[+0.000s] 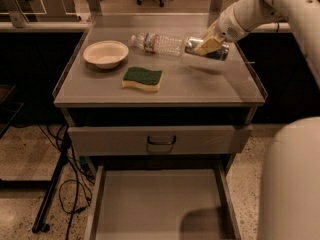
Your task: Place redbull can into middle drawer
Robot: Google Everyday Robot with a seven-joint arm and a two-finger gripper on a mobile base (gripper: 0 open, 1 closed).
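Note:
The redbull can (pixel 218 53) lies on its side at the back right of the cabinet top (pixel 200 86), silver and blue, just right of the water bottle. My gripper (pixel 208 46) comes in from the upper right and its yellowish fingers are closed around the can, which seems slightly raised above its shadow. The middle drawer (pixel 160 204) is pulled open below, with a plain grey floor and nothing in it.
A clear water bottle (pixel 157 43) lies next to the can. A cream bowl (pixel 105 53) and a green and yellow sponge (pixel 143 78) sit to the left. A shut drawer front with a loop handle (pixel 161 141) is above the open drawer. Part of my white arm shows at the right; cables (pixel 65 184) lie on the floor at the left.

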